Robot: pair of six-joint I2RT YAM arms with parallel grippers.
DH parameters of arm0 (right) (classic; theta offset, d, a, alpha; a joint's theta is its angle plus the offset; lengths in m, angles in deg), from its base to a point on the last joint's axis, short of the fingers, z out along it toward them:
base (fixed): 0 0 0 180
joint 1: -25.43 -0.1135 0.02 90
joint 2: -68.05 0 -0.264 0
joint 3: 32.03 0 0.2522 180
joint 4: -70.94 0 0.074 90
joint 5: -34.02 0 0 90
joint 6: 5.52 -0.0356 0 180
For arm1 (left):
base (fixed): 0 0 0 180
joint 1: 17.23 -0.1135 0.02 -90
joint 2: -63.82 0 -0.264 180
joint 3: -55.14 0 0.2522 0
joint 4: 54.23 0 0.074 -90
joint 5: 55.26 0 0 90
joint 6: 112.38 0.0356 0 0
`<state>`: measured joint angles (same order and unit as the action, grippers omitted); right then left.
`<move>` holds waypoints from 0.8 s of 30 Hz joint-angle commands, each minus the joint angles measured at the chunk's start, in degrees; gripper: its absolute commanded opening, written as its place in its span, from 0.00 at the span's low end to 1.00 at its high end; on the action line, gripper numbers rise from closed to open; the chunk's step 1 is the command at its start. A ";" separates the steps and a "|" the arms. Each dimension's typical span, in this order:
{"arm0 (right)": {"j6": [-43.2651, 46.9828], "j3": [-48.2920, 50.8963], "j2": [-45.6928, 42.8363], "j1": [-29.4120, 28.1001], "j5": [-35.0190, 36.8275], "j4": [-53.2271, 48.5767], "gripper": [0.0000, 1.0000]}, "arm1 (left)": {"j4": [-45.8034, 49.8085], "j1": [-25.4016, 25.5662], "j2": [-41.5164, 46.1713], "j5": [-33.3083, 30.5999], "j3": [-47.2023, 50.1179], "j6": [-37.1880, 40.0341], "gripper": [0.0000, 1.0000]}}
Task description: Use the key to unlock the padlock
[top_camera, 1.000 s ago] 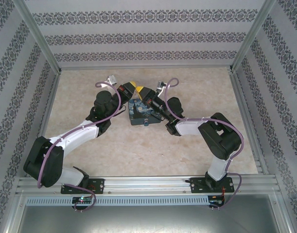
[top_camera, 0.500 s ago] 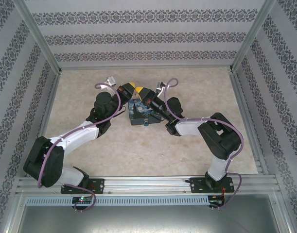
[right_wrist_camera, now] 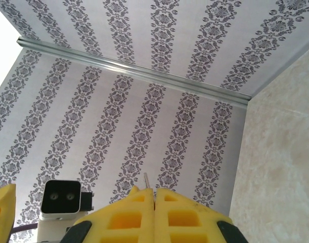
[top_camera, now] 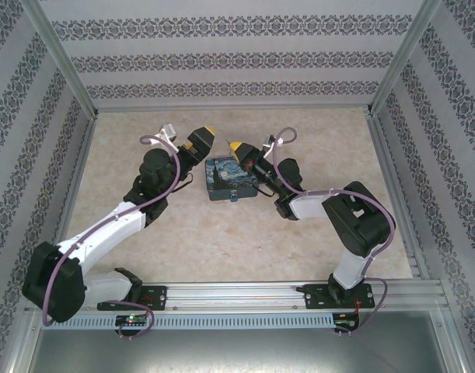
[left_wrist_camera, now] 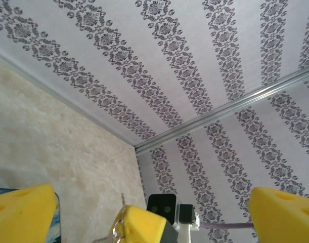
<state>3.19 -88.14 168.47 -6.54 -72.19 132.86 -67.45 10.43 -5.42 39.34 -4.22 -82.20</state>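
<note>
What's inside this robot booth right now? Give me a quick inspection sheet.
Surface: beige stone-look table.
Job's things: thin metal key pokes out of the right gripper.
Also there: swirl-painted box mid-table, between the two arms.
Grippers: left gripper jaws wide open, holding nothing; right jaws shut, apparently on the key.
Cables: purple cables run along both arms.
Surroundings: patterned walls, metal frame.
</note>
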 commanded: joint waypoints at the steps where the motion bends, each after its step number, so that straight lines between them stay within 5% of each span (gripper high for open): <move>1: 0.88 1.21 -3.09 1.73 -3.62 -1.41 0.00 | 11.64 -0.06 2.35 0.08 -0.51 5.27 1.00; 15: 16.06 -0.58 -10.40 6.39 -9.01 -34.62 0.00 | 31.54 2.70 1.54 12.59 1.28 23.77 1.00; 20: 30.60 -8.14 -14.21 3.89 -1.33 -60.45 0.00 | 31.15 4.50 -0.82 12.58 3.52 27.04 1.00; 24: 34.20 -11.49 -14.73 3.69 1.61 -68.24 0.00 | 27.95 5.64 -4.97 13.65 4.79 28.59 0.98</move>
<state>30.01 -96.23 155.44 -2.47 -74.86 76.21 -38.80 14.98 -8.30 51.51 -0.55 -57.41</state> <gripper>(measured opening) 0.059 0.978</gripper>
